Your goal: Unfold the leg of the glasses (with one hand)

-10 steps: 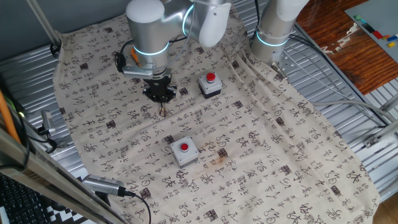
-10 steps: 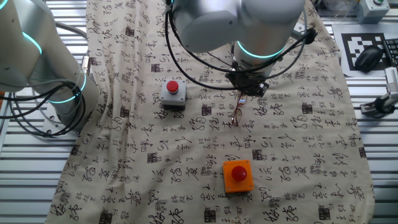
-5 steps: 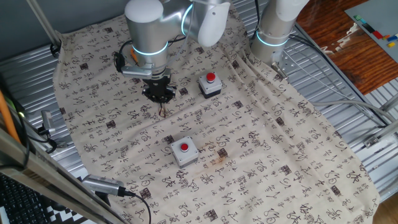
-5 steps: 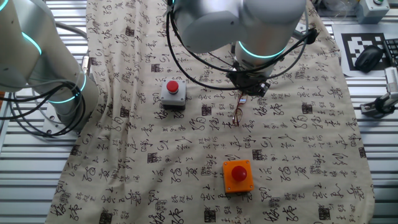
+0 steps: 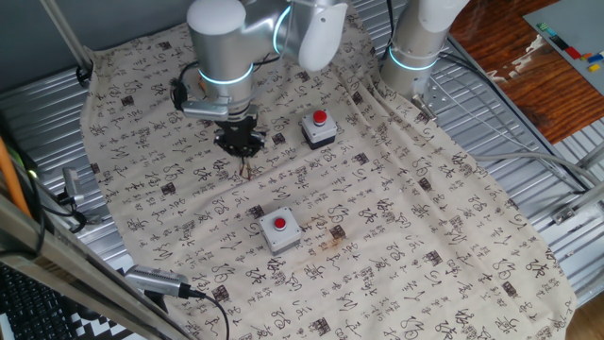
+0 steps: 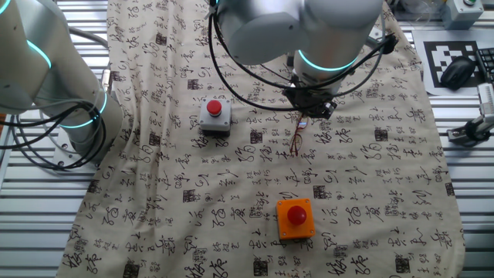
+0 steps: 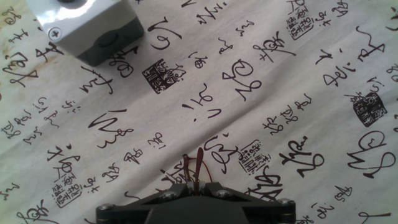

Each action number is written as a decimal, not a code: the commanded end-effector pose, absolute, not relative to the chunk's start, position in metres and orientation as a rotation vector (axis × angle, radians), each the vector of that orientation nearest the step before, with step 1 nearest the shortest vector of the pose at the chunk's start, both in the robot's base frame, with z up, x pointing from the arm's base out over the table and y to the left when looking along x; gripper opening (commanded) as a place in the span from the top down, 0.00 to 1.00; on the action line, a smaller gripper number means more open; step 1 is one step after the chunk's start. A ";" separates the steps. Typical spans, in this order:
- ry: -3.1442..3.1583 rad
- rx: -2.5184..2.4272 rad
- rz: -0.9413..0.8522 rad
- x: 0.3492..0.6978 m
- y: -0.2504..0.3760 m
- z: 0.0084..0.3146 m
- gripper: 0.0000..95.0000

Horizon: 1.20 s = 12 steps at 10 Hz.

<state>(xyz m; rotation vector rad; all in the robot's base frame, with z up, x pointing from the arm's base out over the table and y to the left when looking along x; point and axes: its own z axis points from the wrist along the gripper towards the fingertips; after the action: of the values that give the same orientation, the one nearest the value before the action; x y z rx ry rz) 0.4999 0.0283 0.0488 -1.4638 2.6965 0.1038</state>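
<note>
The glasses (image 5: 247, 170) are a thin reddish-brown wire frame hanging just under my gripper (image 5: 239, 148), low over the printed cloth (image 5: 396, 217). In the other fixed view the glasses (image 6: 296, 143) dangle below the gripper (image 6: 307, 116), their lower end close to the cloth. In the hand view two thin reddish wires of the glasses (image 7: 196, 165) come out from between my fingertips, where the gripper (image 7: 196, 185) is shut on them. The lenses and most of the frame are hidden from the hand view.
A grey button box (image 5: 319, 128) stands right of the gripper, and another (image 5: 279, 229) nearer the front. An orange box (image 6: 296, 218) and a grey one (image 6: 215, 116) flank the glasses. The grey box (image 7: 87, 28) fills the hand view's top left. A second arm's base (image 6: 54, 85) stands at the cloth's edge.
The gripper with the glasses has shifted slightly, left in one fixed view and right in the other. Everything else is as before.
</note>
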 end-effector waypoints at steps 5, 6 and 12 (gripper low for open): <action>2.693 -1.470 0.102 0.506 0.030 0.049 1.00; 2.692 -1.471 0.103 0.508 0.030 0.049 1.00; 2.688 -1.472 0.109 0.512 0.031 0.046 1.00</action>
<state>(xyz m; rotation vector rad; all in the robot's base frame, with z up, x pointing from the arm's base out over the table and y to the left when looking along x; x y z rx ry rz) 0.5122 0.0312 0.0464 -1.4726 2.6879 0.1072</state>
